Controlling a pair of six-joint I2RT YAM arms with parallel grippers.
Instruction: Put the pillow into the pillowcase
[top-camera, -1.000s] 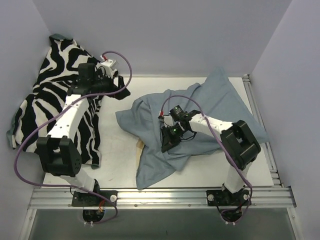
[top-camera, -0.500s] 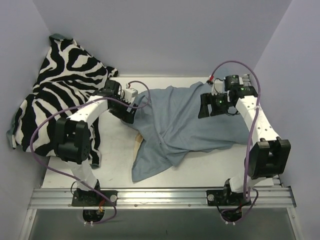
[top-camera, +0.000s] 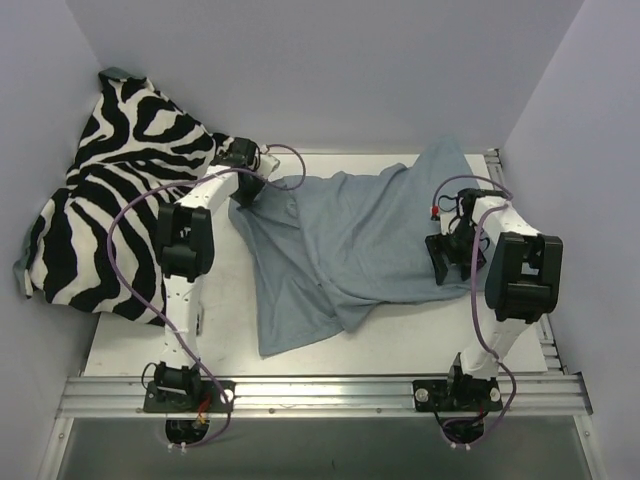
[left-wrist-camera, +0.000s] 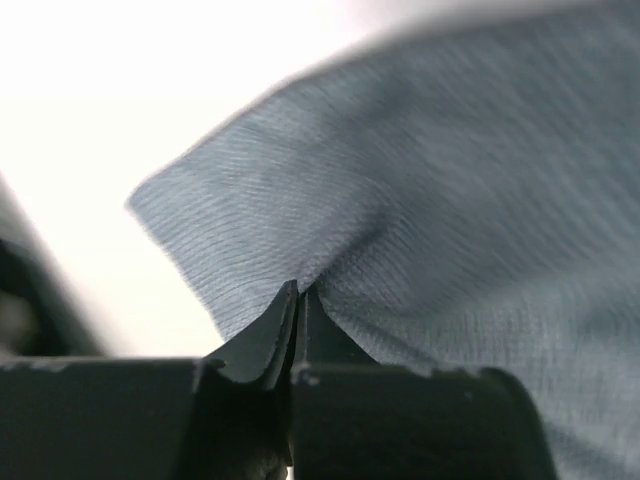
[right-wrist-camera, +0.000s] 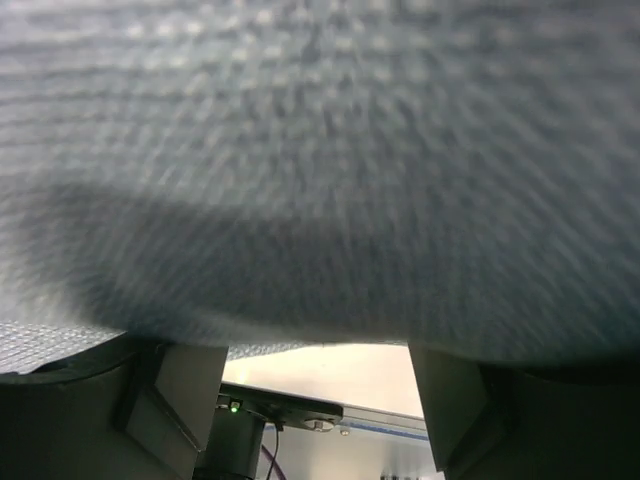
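Nearest me, the pillowcase (top-camera: 340, 240) lies grey-blue side up across the middle of the table (top-camera: 232, 345), with one corner trailing toward the arm bases. The right gripper (top-camera: 443, 262) sits at the cloth's right edge. On its wrist cam the fingers (right-wrist-camera: 170, 405) are spread wide with fabric draped across in front, nothing pinched as far as I can see. Further back, the left gripper (top-camera: 244, 193) is clamped tight on the pillowcase's far-left corner. A zebra-print pillow (top-camera: 110, 170) is lying back left.
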